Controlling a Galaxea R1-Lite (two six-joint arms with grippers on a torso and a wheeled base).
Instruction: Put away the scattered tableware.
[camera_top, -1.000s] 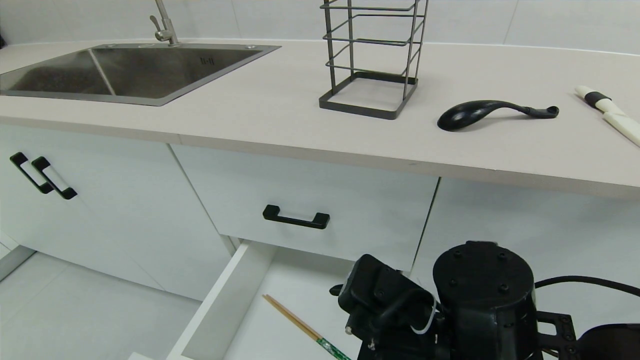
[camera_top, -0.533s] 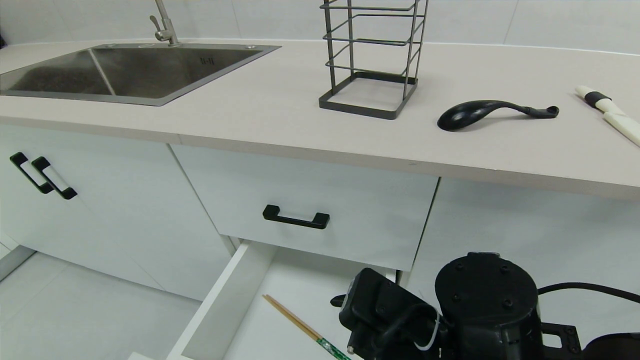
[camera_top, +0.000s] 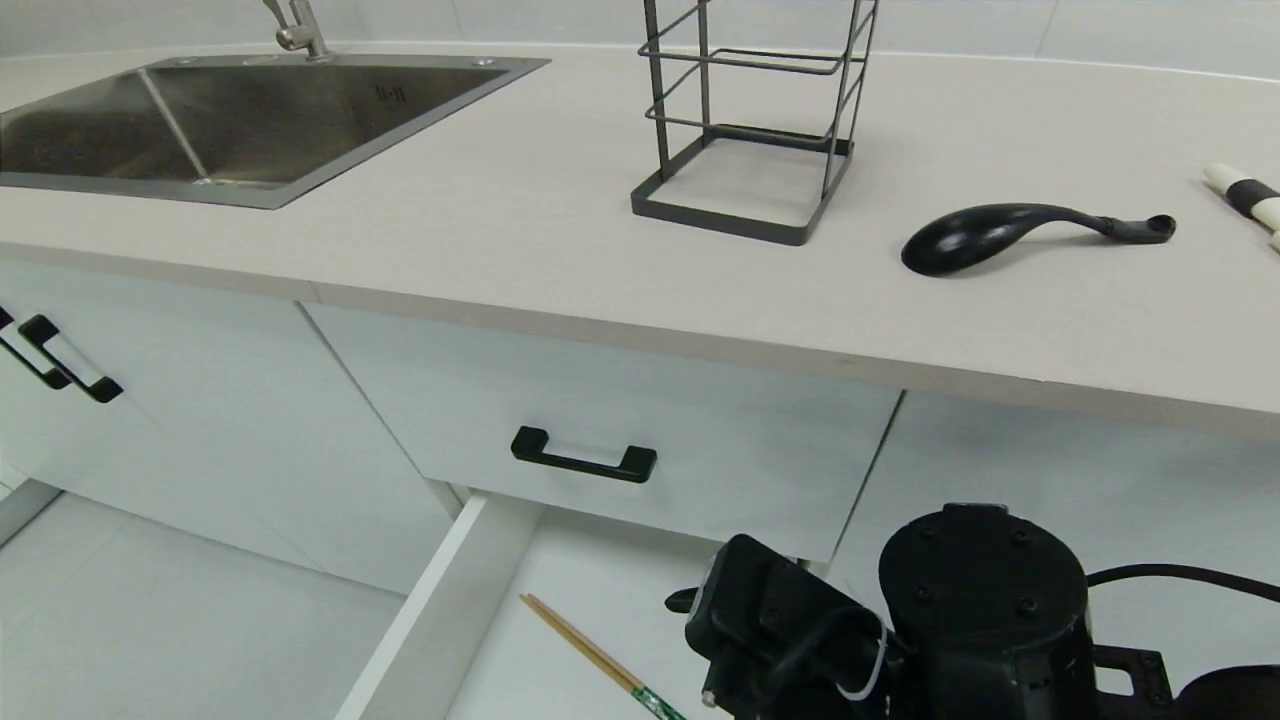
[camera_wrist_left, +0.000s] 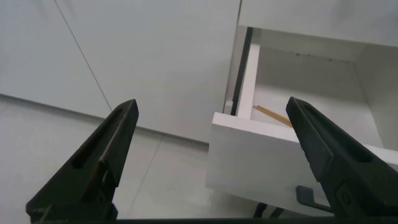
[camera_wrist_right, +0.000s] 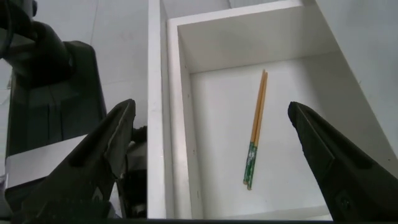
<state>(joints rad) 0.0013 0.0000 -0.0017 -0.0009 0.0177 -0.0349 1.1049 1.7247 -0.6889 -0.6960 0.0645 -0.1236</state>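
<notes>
A black spoon (camera_top: 990, 235) lies on the beige counter (camera_top: 500, 230), to the right of a dark wire rack (camera_top: 745, 150). A white utensil with a black band (camera_top: 1245, 195) lies at the counter's far right edge. Below the counter a white drawer (camera_top: 430, 620) stands pulled out, and a pair of wooden chopsticks (camera_top: 590, 655) lies inside it. My right gripper (camera_wrist_right: 211, 106) hangs open above the drawer (camera_wrist_right: 177, 124), over the chopsticks (camera_wrist_right: 256, 130), holding nothing. My left gripper (camera_wrist_left: 211, 104) is open and empty, low beside the drawer (camera_wrist_left: 249, 155), with the chopsticks (camera_wrist_left: 273, 115) just showing.
A steel sink (camera_top: 200, 120) with a tap sits at the counter's back left. A closed drawer with a black handle (camera_top: 585, 460) is above the open one. Cabinet doors with black handles (camera_top: 60, 360) stand to the left. Grey floor lies below.
The head camera has shifted, so the whole picture moved; the tableware lies where it was. My right arm has hardly moved.
</notes>
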